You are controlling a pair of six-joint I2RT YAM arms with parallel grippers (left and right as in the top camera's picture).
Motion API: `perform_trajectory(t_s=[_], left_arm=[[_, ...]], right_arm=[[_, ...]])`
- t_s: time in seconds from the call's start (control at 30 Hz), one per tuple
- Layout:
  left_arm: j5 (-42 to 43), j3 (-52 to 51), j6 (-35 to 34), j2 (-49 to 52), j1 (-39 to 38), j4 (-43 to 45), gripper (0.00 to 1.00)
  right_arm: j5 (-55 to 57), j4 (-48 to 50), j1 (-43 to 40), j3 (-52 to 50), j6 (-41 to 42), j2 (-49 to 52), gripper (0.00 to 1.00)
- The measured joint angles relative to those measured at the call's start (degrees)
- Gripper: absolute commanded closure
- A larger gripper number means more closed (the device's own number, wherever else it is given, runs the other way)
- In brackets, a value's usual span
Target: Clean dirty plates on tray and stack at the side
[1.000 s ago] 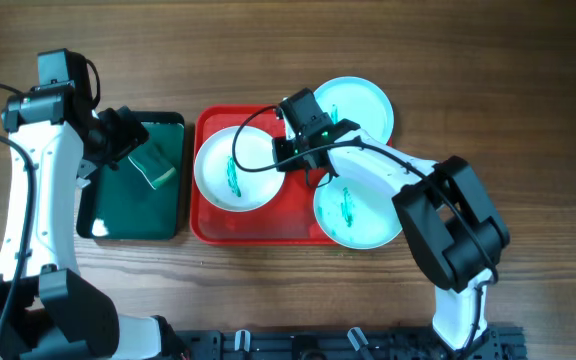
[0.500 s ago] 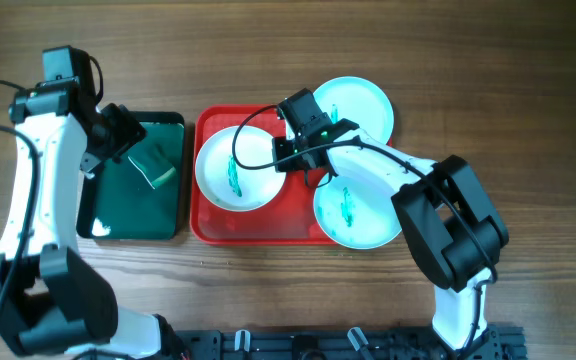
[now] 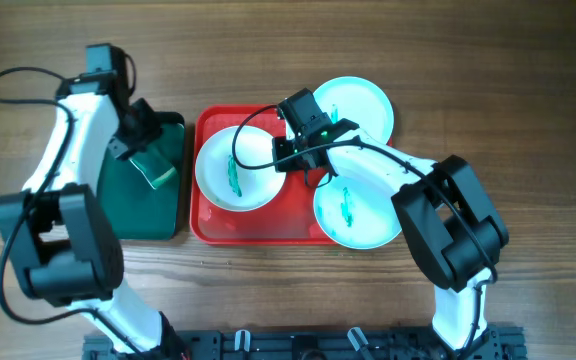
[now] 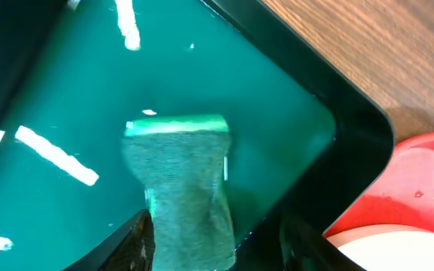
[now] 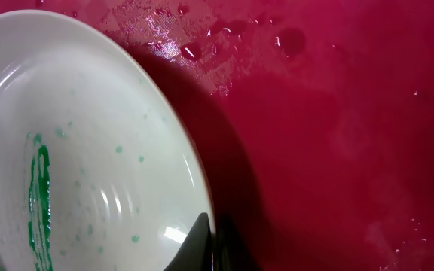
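The red tray (image 3: 268,226) holds a white plate (image 3: 230,170) with a teal scribble at its left. My right gripper (image 3: 281,160) is shut on this plate's right rim, which the right wrist view shows pinched between the fingers (image 5: 211,245) with the plate (image 5: 89,150) tilted above the wet tray (image 5: 337,128). A pale aqua plate (image 3: 358,215) with a scribble lies at the tray's front right. Another aqua plate (image 3: 363,103) lies at the back right corner. My left gripper (image 4: 221,245) is open, its fingers astride a grey-green sponge (image 4: 179,165).
The sponge (image 3: 158,172) lies in a dark green tray (image 3: 133,215) left of the red tray. The green tray's rim (image 4: 360,128) and the red tray's corner (image 4: 420,169) are close together. Wooden table surrounds both trays.
My left arm has swung right and turned, bringing the gripper over the sponge in the green tray. The right gripper and the plates have not moved.
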Motion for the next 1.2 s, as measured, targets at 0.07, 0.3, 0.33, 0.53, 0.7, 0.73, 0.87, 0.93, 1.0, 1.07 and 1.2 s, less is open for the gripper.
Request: perform_trajectory(t_s=[0.07,0.3,0.33,0.53,0.7,0.73,0.87,0.93,1.0,1.07,1.2], left_arm=[[-0.07,0.00,-0.02,1.31,-0.59,0.33,0.53],[-1.31,0.00,-0.04,5.25,-0.57,0.31,0.61],[-1.36,0.00,-0.13,5.42,-0.57,0.15,0.63],[-1.57,0.00,-0.44,5.44,-0.57,-0.09,0.74],[-1.97,-0.42,-0.35,5.44,-0.57,0.22,0.75],[-2.01,-0.90,-0.33,5.44,-0.57,0.79,0.75],[-2.40,-2.75,-0.33,5.44,-0.57,2.71,0.75],[-2.40,-3.04,-0.33,5.44,-0.57,2.73,0.75],[-2.40,-3.04,-0.33,5.44,-0.57,2.71,0.71],[-2.38,-3.04,-0.28,5.44,-0.59,2.69,0.62],[-2.36,-3.39,-0.39,5.44,-1.22,1.86,0.50]], right_arm=[[0.00,-0.02,0.00,0.00,0.00,0.00,0.96],[0.02,-0.20,0.00,0.07,0.02,0.00,0.96],[0.02,-0.22,0.00,0.07,0.02,0.00,0.96],[0.17,-0.22,0.00,0.07,0.04,0.00,0.96],[0.17,-0.24,0.00,0.07,0.20,0.00,0.96],[0.17,-0.22,0.00,0.07,0.17,0.00,0.96],[0.17,-0.22,0.00,0.07,0.20,0.00,0.96],[0.17,-0.22,0.00,0.07,0.20,0.00,0.96],[0.17,-0.24,0.00,0.07,0.17,0.00,0.96],[0.17,-0.24,0.00,0.07,0.17,0.00,0.96],[0.17,-0.24,0.00,0.07,0.17,0.00,0.96]])
